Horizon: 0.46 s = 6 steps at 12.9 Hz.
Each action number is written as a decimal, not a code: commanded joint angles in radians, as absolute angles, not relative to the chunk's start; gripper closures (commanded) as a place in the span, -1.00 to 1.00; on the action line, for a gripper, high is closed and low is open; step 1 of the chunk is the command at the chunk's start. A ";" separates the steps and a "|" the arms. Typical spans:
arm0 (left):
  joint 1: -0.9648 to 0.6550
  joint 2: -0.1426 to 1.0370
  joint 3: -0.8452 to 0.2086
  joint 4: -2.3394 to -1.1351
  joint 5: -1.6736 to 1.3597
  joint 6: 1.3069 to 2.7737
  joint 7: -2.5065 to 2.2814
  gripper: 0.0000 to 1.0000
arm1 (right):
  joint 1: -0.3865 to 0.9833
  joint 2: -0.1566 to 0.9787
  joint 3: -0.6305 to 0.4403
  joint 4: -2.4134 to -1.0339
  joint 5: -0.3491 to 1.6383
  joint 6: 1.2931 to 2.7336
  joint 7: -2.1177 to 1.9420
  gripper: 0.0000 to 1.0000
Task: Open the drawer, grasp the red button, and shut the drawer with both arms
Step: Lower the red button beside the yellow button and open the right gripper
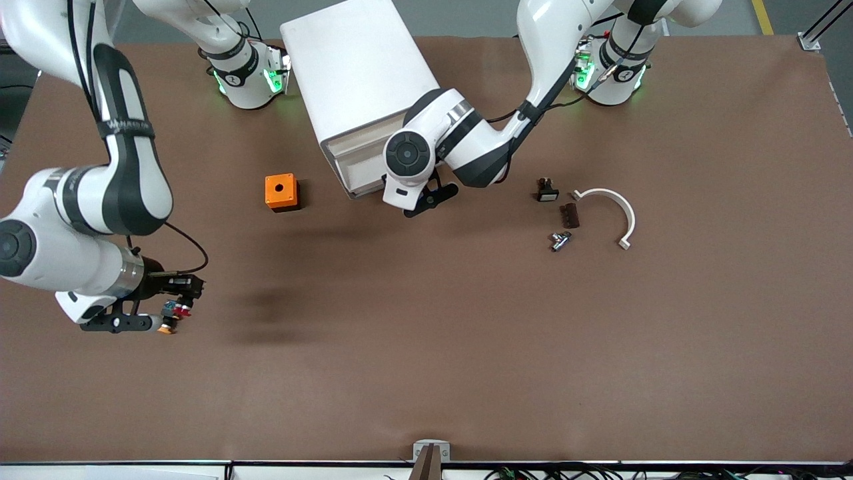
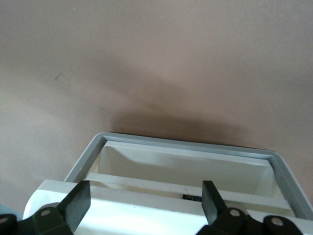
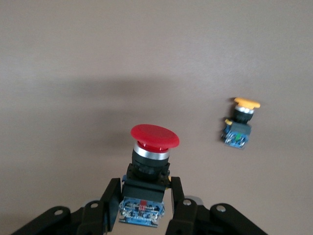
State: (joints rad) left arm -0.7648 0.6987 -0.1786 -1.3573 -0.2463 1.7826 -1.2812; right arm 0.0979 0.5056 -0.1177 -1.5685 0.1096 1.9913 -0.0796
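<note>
My right gripper is shut on the black body of the red-capped button, whose blue end sits between the fingers. It holds the button well above the table at the right arm's end. My left gripper stands open at the front of the white cabinet. Its fingers are both over the white lip of a drawer without pinching it. In the front view the left gripper is mostly hidden under its own wrist. How far the drawer stands out I cannot tell.
An orange-capped button lies on the table close to the right gripper. An orange box with a hole sits beside the cabinet. Small dark parts and a white curved bracket lie toward the left arm's end.
</note>
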 commanded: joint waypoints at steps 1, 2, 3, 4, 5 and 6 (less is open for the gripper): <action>-0.787 0.683 -0.179 -1.385 -0.235 1.793 -1.298 -0.99 | 0.049 0.583 -0.101 -1.557 0.094 2.064 -0.168 0.97; -0.801 0.683 -0.179 -1.385 -0.241 1.793 -1.298 -0.99 | 0.037 0.606 -0.100 -1.557 0.087 2.101 -0.185 0.97; -0.807 0.683 -0.181 -1.385 -0.245 1.793 -1.298 -0.99 | 0.029 0.629 -0.100 -1.559 0.086 2.130 -0.189 0.97; -0.813 0.683 -0.181 -1.385 -0.247 1.793 -1.299 -0.99 | 0.028 0.641 -0.100 -1.560 0.086 2.152 -0.192 0.97; -0.824 0.683 -0.183 -1.385 -0.248 1.793 -1.301 -0.99 | 0.028 0.652 -0.100 -1.574 0.086 2.184 -0.192 0.97; -0.830 0.683 -0.183 -1.385 -0.247 1.793 -1.307 -0.99 | 0.028 0.661 -0.100 -1.591 0.086 2.224 -0.192 0.97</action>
State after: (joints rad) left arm -0.8118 0.6984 -0.1807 -1.3646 -0.2464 1.7826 -1.2852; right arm 0.0417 0.6554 -0.1176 -1.5718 0.0988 2.1770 -0.1824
